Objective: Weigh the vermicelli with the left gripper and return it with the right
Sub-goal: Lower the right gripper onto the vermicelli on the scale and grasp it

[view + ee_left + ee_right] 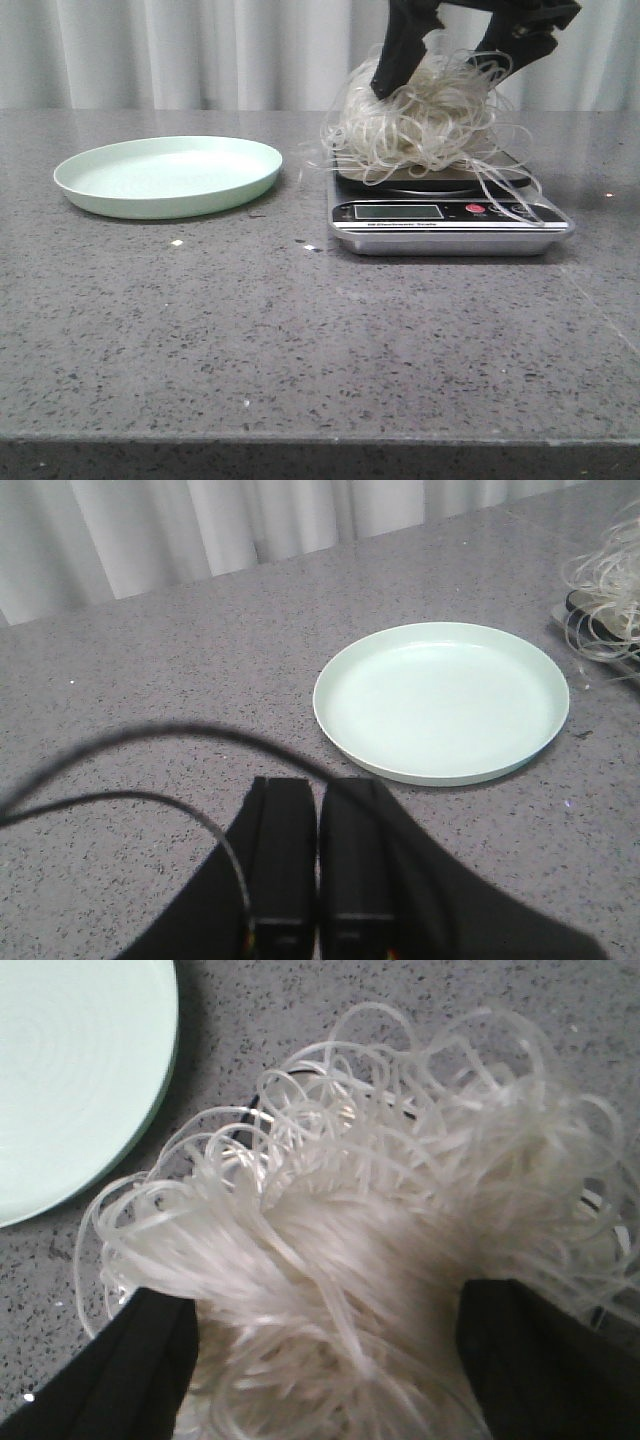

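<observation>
On the scale (448,214), at the right of the table (300,340), sits the vermicelli (425,125), and our right gripper (455,70) straddles it from above, its fingers (130,1370) spread to either side of the tangle with strands bulging between them; whether they already press into it we cannot tell. Our left gripper (318,855) hangs well apart from all this, over bare table near the plate (440,700), its fingers together and holding nothing. We judge the weighing to be done and the return to the plate to be the step in hand. Several things could go wrong from here. Loose loops droop over the front of the scale and across its buttons, so a lift could snag a strand on the edge and tug the scale along or shift it. Because the tangle is springy and open, the fingers may close on only the upper loops, and part of it could pull away and stay behind, or shed strands onto the table on the way across. Squeezing hard enough to secure it may snap brittle strands; pale crumbs already lie on the table between plate and scale. If the carry is low, trailing loops could drag on the plate's rim and spill outside it
</observation>
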`<state>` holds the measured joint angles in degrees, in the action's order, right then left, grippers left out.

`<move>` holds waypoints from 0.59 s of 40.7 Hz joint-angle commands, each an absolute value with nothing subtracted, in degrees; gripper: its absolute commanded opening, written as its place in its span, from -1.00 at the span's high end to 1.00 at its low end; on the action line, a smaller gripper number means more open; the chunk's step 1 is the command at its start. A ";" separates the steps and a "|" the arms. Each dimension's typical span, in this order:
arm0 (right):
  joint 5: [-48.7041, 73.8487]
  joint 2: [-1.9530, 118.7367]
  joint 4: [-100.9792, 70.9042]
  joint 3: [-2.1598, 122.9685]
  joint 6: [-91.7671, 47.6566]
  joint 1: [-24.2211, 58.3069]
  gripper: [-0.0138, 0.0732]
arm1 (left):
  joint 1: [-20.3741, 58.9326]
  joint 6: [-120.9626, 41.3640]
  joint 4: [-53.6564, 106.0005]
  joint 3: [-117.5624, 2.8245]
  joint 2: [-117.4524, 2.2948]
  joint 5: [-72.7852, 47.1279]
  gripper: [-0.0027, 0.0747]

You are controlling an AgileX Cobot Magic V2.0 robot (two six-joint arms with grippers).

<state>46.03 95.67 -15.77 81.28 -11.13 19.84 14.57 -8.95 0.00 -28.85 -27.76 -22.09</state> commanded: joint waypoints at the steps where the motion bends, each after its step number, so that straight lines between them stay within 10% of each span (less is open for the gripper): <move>1: 48.40 95.97 -13.97 82.03 -11.71 19.74 -0.74 | 14.55 -8.48 0.34 -30.27 -28.00 -17.44 0.58; 7: 48.69 96.36 -13.97 82.03 -11.71 19.74 -0.48 | 14.55 -8.48 0.44 -30.27 -28.00 -17.44 0.58; 15: 49.52 96.36 -14.08 82.03 -11.71 19.74 0.37 | 14.55 -8.48 0.44 -30.27 -28.00 -17.44 0.58; 24: 49.72 95.68 -14.07 82.58 -11.65 19.74 0.33 | 14.55 -8.48 0.44 -30.27 -28.00 -16.97 0.58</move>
<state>46.03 96.87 -16.96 81.76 -11.04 19.96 14.57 -8.95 0.00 -28.85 -27.76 -21.97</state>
